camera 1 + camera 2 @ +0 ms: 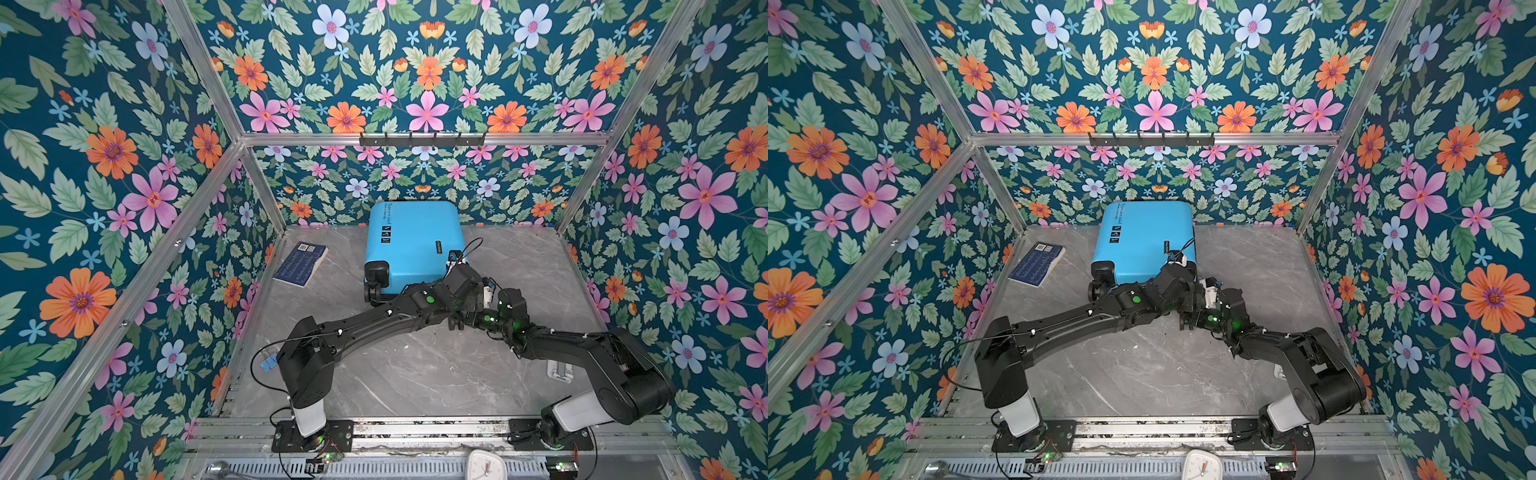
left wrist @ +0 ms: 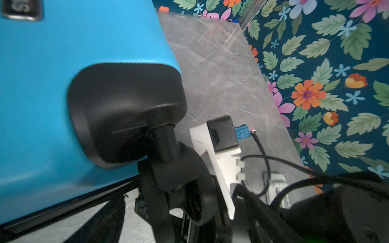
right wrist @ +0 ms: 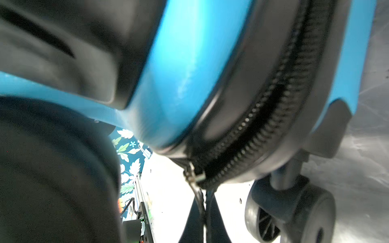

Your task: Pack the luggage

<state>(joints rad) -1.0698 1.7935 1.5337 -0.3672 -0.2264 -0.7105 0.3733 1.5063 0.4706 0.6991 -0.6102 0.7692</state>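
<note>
You've got the suitcase (image 1: pixel 411 237) lying flat on the table (image 1: pixel 374 374), shell up, just right of the book (image 1: pixel 301 264) in both top views, not touching it. Both arms meet at its wheel corner on the side away from the book. R gripper (image 3: pixel 203 221) is pinched on the zip pull (image 3: pixel 196 185) — prob. to run the zip (image 3: pixel 263 126). L gripper (image 1: pixel 467 305) has its jaws wide about a wheel (image 2: pixel 189 189), likely steadying the case; can't tell if it clamps. Shell's bright blue, glossy, w/ black trim — teeth parted beside the pull

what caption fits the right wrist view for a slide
Right fingers closed on the zipper pull at the luggage corner, beside a wheel
</note>
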